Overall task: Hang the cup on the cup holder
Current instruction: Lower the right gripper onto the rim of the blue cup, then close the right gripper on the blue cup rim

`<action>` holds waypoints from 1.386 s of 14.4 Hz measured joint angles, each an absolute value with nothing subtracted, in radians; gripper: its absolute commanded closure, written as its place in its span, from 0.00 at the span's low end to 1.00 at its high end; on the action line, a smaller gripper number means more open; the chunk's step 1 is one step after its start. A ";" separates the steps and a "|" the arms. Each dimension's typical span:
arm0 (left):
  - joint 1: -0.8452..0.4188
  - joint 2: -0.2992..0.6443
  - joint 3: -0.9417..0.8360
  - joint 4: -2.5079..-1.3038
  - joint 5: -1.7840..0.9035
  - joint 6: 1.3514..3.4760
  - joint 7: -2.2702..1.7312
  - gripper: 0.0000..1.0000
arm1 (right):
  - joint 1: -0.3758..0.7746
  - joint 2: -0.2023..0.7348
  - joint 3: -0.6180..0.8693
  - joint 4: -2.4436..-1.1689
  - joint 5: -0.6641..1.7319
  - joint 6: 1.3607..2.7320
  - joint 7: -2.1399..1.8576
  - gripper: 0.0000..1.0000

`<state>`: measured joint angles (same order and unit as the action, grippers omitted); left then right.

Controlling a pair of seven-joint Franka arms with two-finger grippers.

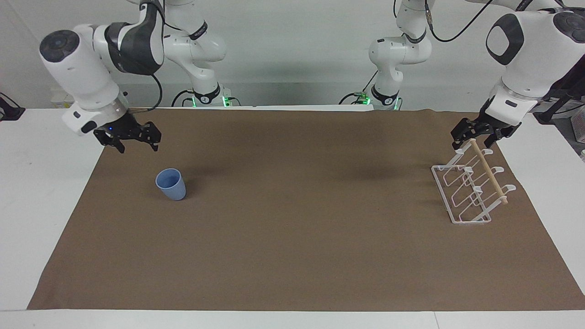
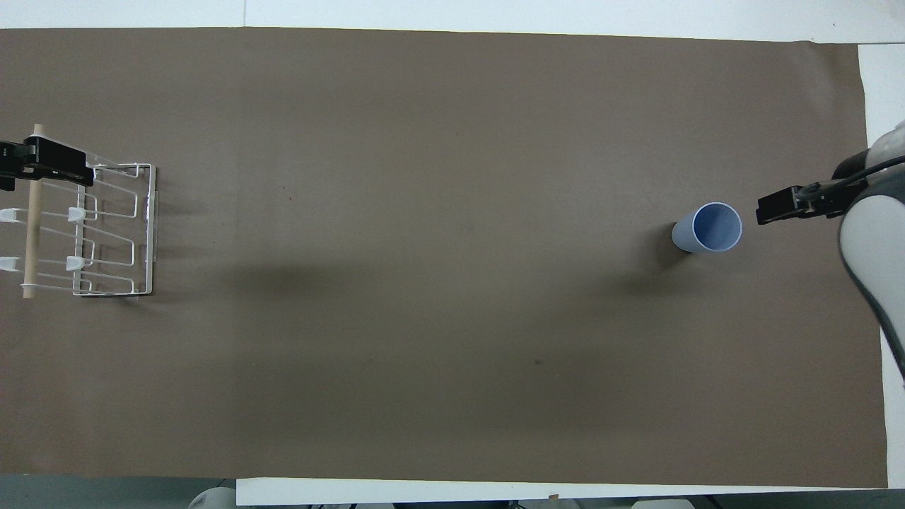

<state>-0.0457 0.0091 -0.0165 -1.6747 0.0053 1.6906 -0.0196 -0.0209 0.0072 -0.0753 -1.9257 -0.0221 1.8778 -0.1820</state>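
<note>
Currently the right gripper hangs over the brown mat, fingers spread with nothing between them, near the cup but not touching. Cup stands upright on the mat toward the right arm's end. Cup holder sits at the left arm's end; left gripper is open above its wooden dowel.

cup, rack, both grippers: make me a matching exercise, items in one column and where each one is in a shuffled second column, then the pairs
Items
1. cup
2. cup holder
3. left gripper
4. right gripper

Places
A. above the wooden dowel's end farthest from the robots
B. in the air, beside the cup, apart from it
C. upright on the brown mat, right arm's end
D. on the mat, left arm's end

Pairs: 1-C, 2-D, 3-A, 4-B
</note>
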 measured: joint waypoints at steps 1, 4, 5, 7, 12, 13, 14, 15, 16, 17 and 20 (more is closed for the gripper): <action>-0.046 0.009 -0.016 -1.675 0.005 1.691 -0.020 0.00 | -0.021 0.021 -0.075 -1.965 -0.022 1.930 -0.195 0.10; -0.046 0.009 -0.016 -1.675 0.005 1.691 -0.020 0.00 | -0.026 0.068 -0.076 -2.026 -0.022 2.032 -0.221 0.13; -0.046 0.009 -0.016 -1.675 0.005 1.691 -0.020 0.00 | -0.028 0.082 -0.076 -2.030 -0.022 2.045 -0.223 0.15; -0.046 0.009 -0.016 -1.675 0.005 1.691 -0.020 0.00 | -0.031 0.104 -0.076 -2.035 -0.022 2.074 -0.225 0.18; -0.046 0.009 -0.016 -1.675 0.005 1.691 -0.020 0.00 | -0.030 0.138 -0.072 -2.084 -0.022 2.166 -0.226 0.49; -0.046 0.009 -0.016 -1.675 0.005 1.691 -0.020 0.00 | -0.030 0.147 -0.072 -2.086 -0.022 2.173 -0.227 0.62; -0.046 0.009 -0.016 -1.675 0.005 1.691 -0.020 0.00 | -0.030 0.153 -0.072 -2.086 -0.022 2.178 -0.233 0.78; -0.046 0.009 -0.016 -1.675 0.005 1.691 -0.020 0.00 | -0.030 0.157 -0.072 -2.086 -0.022 2.180 -0.248 0.93; -0.046 0.009 -0.016 -1.675 0.005 1.691 -0.020 0.00 | -0.030 0.157 -0.072 -2.086 -0.022 2.180 -0.259 0.99; -0.046 0.009 -0.016 -1.675 0.005 1.691 -0.020 0.00 | -0.030 0.157 -0.072 -2.085 -0.022 2.180 -0.265 1.00; -0.046 0.009 -0.016 -1.675 0.005 1.691 -0.020 0.00 | -0.030 0.157 -0.071 -2.067 -0.022 2.176 -0.295 1.00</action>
<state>-0.0457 0.0091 -0.0165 -1.6748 0.0053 1.6906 -0.0196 -0.0296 0.1572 -0.0709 -2.0671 -0.0221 2.1758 -0.2953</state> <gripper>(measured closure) 0.000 0.956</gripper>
